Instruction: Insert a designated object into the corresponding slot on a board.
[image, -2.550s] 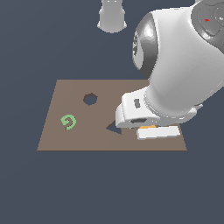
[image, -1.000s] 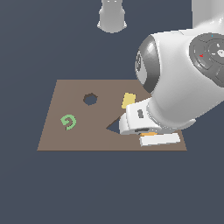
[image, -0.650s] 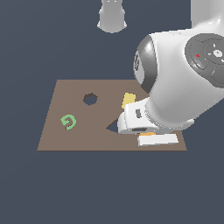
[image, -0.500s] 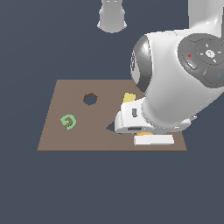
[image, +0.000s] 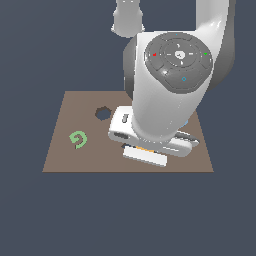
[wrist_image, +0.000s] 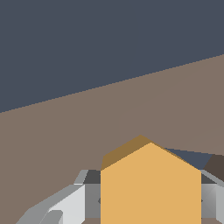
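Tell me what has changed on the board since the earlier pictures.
The arm has swung toward the exterior view's left and now hides the yellow block and the dark triangular cut-out seen earlier. In the wrist view the orange block sits between the jaws. The board, the hexagon slot and the green spiral stayed put.

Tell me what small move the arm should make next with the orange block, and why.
Probably lift slightly and carry the orange hexagonal block toward the hexagon slot. In the wrist view the block sits between the tool's fingers, seemingly gripped. In the exterior view the tool is low over the board, and the slot lies open, apart from it, toward that view's left.
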